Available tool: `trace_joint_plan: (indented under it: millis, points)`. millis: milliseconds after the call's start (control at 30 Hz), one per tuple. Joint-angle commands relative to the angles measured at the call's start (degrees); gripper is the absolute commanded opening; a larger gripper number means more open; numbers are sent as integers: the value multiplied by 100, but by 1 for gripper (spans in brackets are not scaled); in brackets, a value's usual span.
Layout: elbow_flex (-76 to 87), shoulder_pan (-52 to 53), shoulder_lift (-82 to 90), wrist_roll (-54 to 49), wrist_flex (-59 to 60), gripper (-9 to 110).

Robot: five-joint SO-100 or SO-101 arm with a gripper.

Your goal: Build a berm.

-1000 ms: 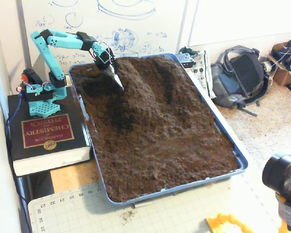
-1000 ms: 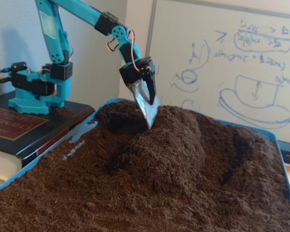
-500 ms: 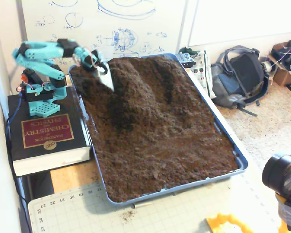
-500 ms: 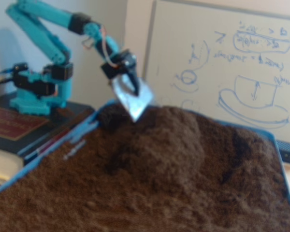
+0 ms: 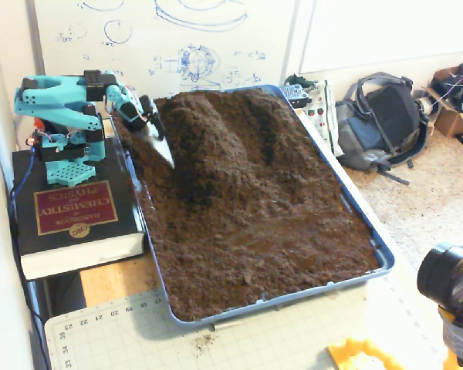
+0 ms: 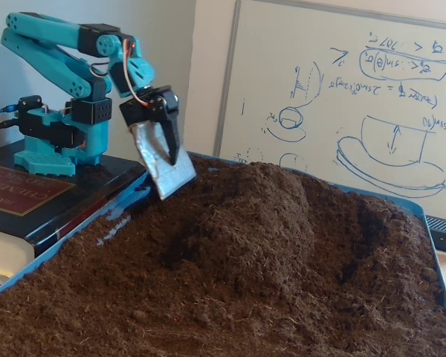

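A blue tray [image 5: 368,228] is filled with dark brown crumbly soil. The berm [image 5: 216,127] is a raised, elongated mound in the far half of the tray, and it also shows in the other fixed view [image 6: 260,216]. A groove and a lower ridge [image 5: 274,116] lie to its right. The teal arm's gripper [image 5: 156,129] is shut on a flat grey metal blade [image 5: 164,149]. In the other fixed view the gripper [image 6: 166,137] holds the blade [image 6: 166,169] tilted, its lower edge above the soil left of the berm.
The arm's base stands on a thick black book [image 5: 69,220] left of the tray. A green cutting mat [image 5: 216,339] lies in front. A backpack [image 5: 382,116] and boxes sit on the floor to the right. A camera [image 5: 451,281] stands at the lower right.
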Motion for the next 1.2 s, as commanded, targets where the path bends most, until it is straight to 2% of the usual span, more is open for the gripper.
trace_joint_plan:
  millis: [0, 200, 433, 733, 1167]
  points:
    - [-729, 967, 141, -686, 132, 0]
    - [-1028, 2162, -1107, -2065, 114, 0]
    - [-2180, 2294, -4025, -3243, -141, 0]
    - [-3700, 1907, -6829, -3243, -1468, 0]
    - [-5221, 1424, -7822, -3217, -1907, 0]
